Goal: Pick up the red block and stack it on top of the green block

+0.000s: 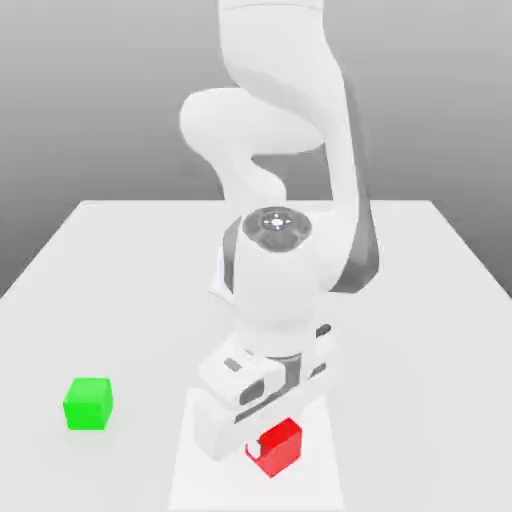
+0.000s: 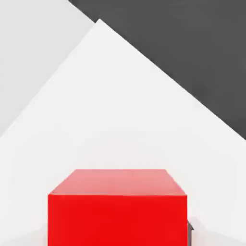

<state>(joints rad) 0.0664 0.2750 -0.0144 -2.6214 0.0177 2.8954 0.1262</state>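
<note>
The red block (image 1: 282,447) lies on the white table near its front edge, at the middle of the exterior view. My gripper (image 1: 266,447) reaches down over it, and the white hand covers the block's left part. In the hand view the red block (image 2: 117,211) looms very close, and a dark fingertip (image 2: 190,229) presses against its side, so the jaws are shut on the block. It still rests on the table. The green block (image 1: 88,403) stands alone toward the exterior view's left, well apart from the gripper.
The white table (image 1: 120,260) stretches back to the arm's base, with open surface between the two blocks. Its front edge runs just beyond the red block. In the hand view the corner of a white square on the table meets a dark floor.
</note>
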